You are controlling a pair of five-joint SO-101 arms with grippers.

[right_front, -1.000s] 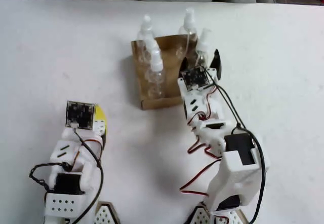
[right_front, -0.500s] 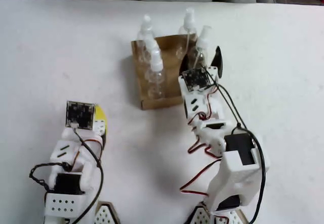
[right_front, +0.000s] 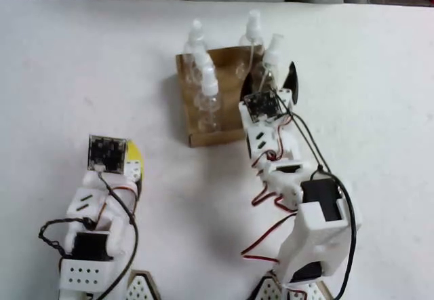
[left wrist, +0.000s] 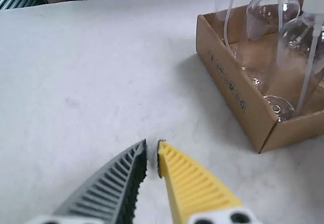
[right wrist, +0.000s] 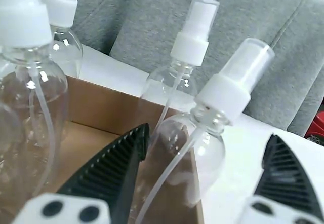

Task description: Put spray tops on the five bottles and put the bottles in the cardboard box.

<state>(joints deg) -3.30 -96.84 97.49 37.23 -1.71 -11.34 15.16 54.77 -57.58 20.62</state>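
Note:
Several clear bottles with white spray tops stand in or at the cardboard box (right_front: pixel 193 136) (left wrist: pixel 238 96). One bottle (right_front: pixel 272 54) (right wrist: pixel 202 148) stands at the box's right rim; whether its base is inside I cannot tell. My right gripper (right_front: pixel 269 83) (right wrist: pixel 210 133) is open, with one black finger on each side of this bottle and neither pressing on it. My left gripper (right_front: pixel 132 156) (left wrist: pixel 152 145) hangs low over the bare table, short of the box on its left. Its grey and yellow fingers are shut on nothing.
The white table (right_front: pixel 81 69) stretches wide to the left and right of the box. Grey chair backs (right wrist: pixel 283 26) line the far edge. The right arm's red and black cables (right_front: pixel 271 171) loop beside its body.
The right gripper has opened slightly wider around the bottle at the box's right rim. The left arm has kept still.

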